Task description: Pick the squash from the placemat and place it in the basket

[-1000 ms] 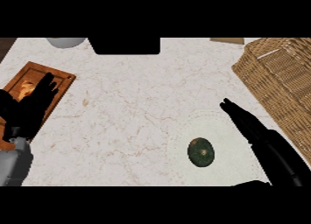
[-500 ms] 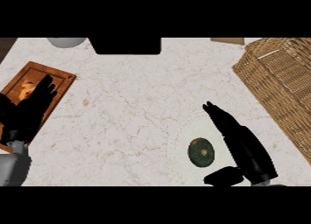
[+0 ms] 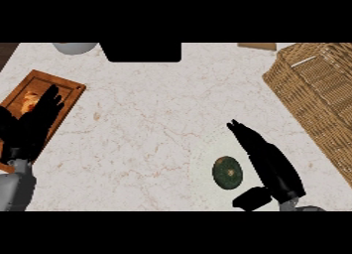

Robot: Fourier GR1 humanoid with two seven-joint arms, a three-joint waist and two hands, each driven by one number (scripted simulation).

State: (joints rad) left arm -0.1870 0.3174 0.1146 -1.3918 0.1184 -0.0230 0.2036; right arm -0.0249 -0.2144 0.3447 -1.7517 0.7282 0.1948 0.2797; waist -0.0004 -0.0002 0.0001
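Sliding leftward since before, right hand (image 3: 270, 163) is now lying just beside the dark green squash (image 3: 227, 172) on the tabletop (image 3: 156, 124), fingers straight, holding nothing. Wicker basket (image 3: 321, 99) is standing well apart.

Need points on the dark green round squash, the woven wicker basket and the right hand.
dark green round squash (image 3: 227, 172): head view, centre of its top.
woven wicker basket (image 3: 321, 84): head view, its woven side wall.
right hand (image 3: 270, 166): head view, back of the hand, beside the squash.
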